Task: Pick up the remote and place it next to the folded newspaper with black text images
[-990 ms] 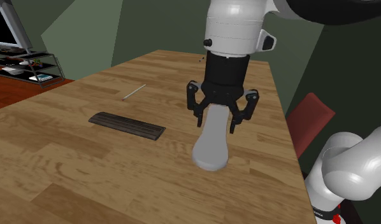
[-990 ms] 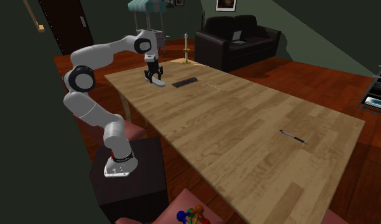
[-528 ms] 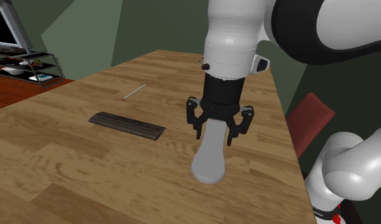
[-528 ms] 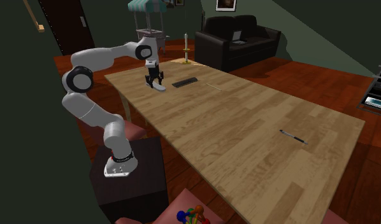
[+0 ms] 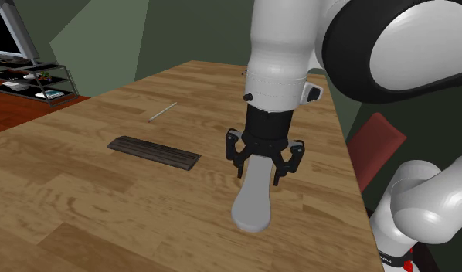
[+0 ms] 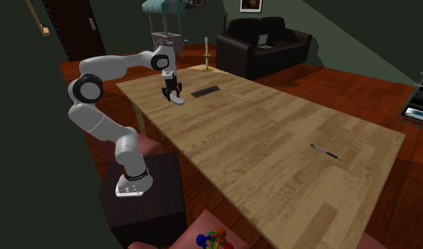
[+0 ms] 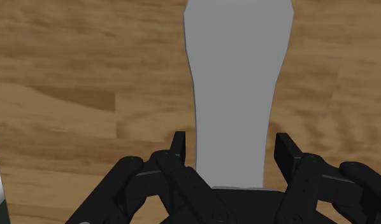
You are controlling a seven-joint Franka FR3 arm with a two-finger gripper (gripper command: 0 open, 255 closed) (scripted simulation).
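A plain grey remote (image 5: 251, 202) (image 6: 177, 100), narrow at one end and wider at the other, is in my gripper (image 5: 259, 175) (image 6: 172, 93), held at its narrow end, one finger on each side. In the wrist view the remote (image 7: 237, 76) runs out from between the fingertips (image 7: 178, 144), with small gaps to both, yet the gripper (image 7: 230, 149) holds it. A dark, flat, ribbed slab, the folded newspaper (image 5: 154, 152) (image 6: 205, 91), lies on the table to the shoulder view's left of the remote.
A thin pale stick (image 5: 162, 111) lies beyond the newspaper. A pen (image 6: 325, 151) rests far down the table. The table's edge runs close to the remote at the shoulder view's right, with a red chair (image 5: 378, 143) beyond it. A black sofa (image 6: 263, 42) stands behind.
The gripper has come down lower holding the remote's narrow end, its fingers staying apart. The remote has moved down the shoulder view with it; the newspaper has not moved.
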